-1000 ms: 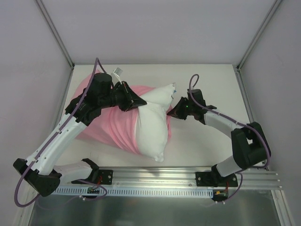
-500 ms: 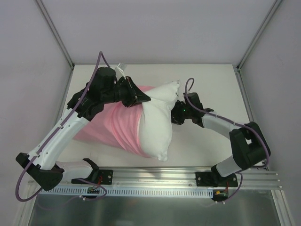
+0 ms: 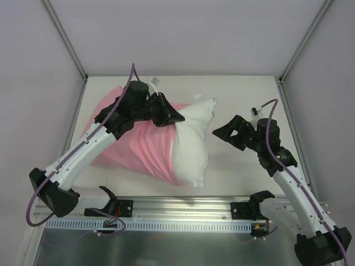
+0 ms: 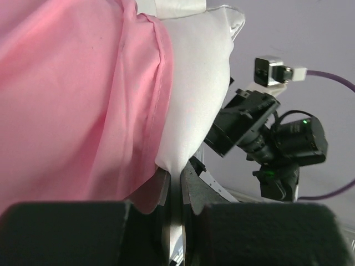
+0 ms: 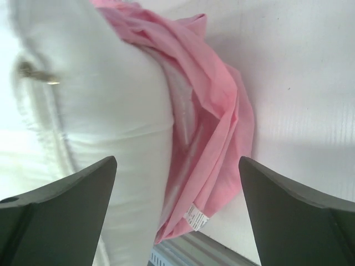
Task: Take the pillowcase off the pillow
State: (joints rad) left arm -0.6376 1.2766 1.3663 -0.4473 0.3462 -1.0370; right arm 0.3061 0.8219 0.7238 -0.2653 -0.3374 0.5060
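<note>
The white pillow (image 3: 191, 149) lies mid-table, its right half bare. The pink pillowcase (image 3: 133, 149) covers its left half and bunches toward the left. My left gripper (image 3: 176, 117) sits at the case's open hem on the pillow's upper edge. In the left wrist view it (image 4: 175, 177) is shut on a fold of the white pillow (image 4: 194, 83), with the pillowcase (image 4: 72, 100) draped against one finger. My right gripper (image 3: 219, 132) stands open to the right of the pillow, touching nothing. Between its fingers (image 5: 177, 160) I see the pillow (image 5: 100, 100), the pillowcase (image 5: 216, 111) and its white label (image 5: 196, 217).
The white table (image 3: 244, 94) is boxed in by grey walls at the back and both sides. An aluminium rail (image 3: 183, 208) holding the arm bases runs along the near edge.
My right gripper has opened and drawn back to the right from the pillow's side. My left gripper has moved right, and the pillow has shifted right with it.
</note>
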